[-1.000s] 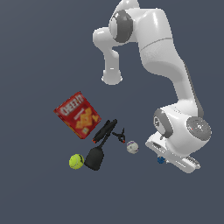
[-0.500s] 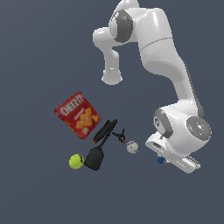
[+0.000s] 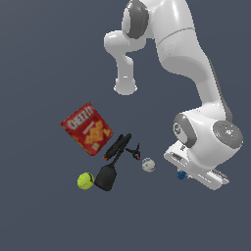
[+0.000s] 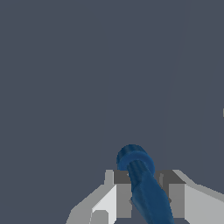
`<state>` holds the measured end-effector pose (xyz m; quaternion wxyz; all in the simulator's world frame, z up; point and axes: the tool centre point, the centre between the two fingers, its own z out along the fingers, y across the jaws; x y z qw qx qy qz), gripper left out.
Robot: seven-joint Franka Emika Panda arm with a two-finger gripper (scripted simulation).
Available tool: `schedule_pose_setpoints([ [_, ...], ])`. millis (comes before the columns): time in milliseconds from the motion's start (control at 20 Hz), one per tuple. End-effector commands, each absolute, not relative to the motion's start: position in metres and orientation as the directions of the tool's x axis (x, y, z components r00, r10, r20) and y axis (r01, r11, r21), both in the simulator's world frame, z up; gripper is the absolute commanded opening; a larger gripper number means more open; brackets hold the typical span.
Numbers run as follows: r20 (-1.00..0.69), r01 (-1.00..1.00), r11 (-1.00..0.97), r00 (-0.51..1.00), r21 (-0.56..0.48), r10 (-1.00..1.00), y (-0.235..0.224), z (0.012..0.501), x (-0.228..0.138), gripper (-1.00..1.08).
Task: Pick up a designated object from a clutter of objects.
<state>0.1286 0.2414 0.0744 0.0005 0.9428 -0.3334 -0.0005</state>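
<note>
Little has shifted since the earlier frames: the arm's hand has moved slightly up and to the right, and the clutter lies as before. The gripper [image 4: 142, 192] stays pinched on the dark-blue piece [image 4: 141, 183], whose round end sticks out past the fingers [image 4: 124, 192] in the wrist view. In the exterior view the blue piece [image 3: 181, 175] peeks out under the arm's hand (only a small dot of it shows), well apart from the Cheez-It box [image 3: 87, 128]. Between them lie the black marker [image 3: 117, 146], the small black clamp [image 3: 133, 152], the whitish ball [image 3: 148, 164], the black spatula [image 3: 107, 175] and the tennis ball [image 3: 85, 181].
</note>
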Motion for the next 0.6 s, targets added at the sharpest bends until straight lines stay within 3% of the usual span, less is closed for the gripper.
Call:
schedule_pose_setpoints([
  [0, 0.000, -0.629, -0.778, 0.778, 0.000, -0.629, 0.240, 0.091, 0.125, -1.00],
  [550, 0.000, -0.629, -0.778, 0.778, 0.000, -0.629, 0.230, 0.204, 0.099, -1.00],
])
